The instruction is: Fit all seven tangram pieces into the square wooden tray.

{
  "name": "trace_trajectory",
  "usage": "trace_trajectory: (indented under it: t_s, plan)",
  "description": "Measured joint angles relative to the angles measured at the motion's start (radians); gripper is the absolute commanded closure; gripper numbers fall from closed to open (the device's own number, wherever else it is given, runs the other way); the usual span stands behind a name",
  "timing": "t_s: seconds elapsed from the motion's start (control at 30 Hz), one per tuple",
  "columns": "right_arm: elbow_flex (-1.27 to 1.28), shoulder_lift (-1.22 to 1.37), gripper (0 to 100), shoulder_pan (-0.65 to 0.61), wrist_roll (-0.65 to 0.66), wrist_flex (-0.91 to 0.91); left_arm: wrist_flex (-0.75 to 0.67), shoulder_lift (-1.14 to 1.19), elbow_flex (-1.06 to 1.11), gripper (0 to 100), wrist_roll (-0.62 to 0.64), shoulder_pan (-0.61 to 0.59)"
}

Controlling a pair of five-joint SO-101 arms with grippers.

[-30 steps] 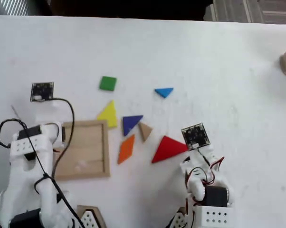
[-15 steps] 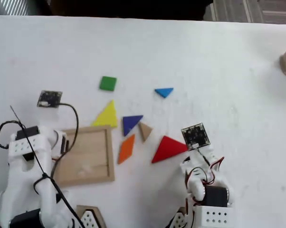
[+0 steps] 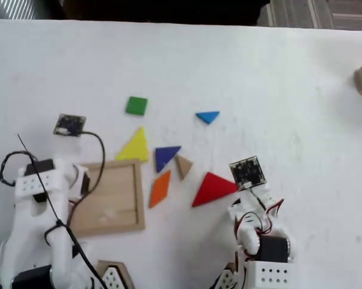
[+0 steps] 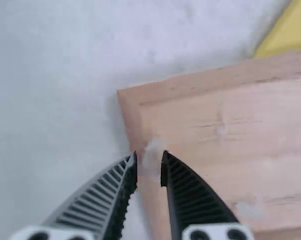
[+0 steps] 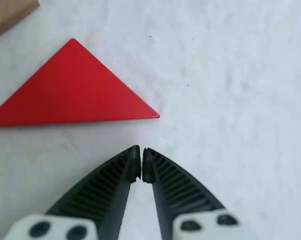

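White table (image 3: pixel 289 90) — left claw (image 4: pixel 148 165) is over the rim of the wooden tray (image 4: pixel 230 130); right claw (image 5: pixel 141 162) pressed together beside the red triangle (image 5: pixel 75 90).

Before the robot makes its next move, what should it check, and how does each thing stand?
1. Left hand is over the wooden tray's rim: ok.
2. Tray bare inside: ok.
3. Right hand free: ok, shut on nothing, by the red triangle.
4. All seven pieces in sight, green square included: ok.
5. Yellow triangle clear of the tray's rim: cannot tell, it lies right at it.
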Motion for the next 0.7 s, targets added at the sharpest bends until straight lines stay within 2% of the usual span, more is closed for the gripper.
trace_trajectory:
  t_s: [0.13,0.27,0.37,0.5,0.7]
  plan:
    - [0.000,0.000,98.1,0.000,0.000,0.000,0.037,0.000,0.000,90,0.017,0.098]
    - [0.000,0.000,98.1,0.000,0.000,0.000,0.034,0.000,0.000,85,0.066,0.118]
    - [0.000,0.000,98.1,0.000,0.000,0.000,-0.023,0.000,0.000,82,0.106,0.118]
    - [0.000,0.000,98.1,0.000,0.000,0.000,-0.109,0.000,0.000,86,0.212,0.147]
    - [0.000,0.000,98.1,0.000,0.000,0.000,-0.147,0.041,0.000,89,0.319,0.331]
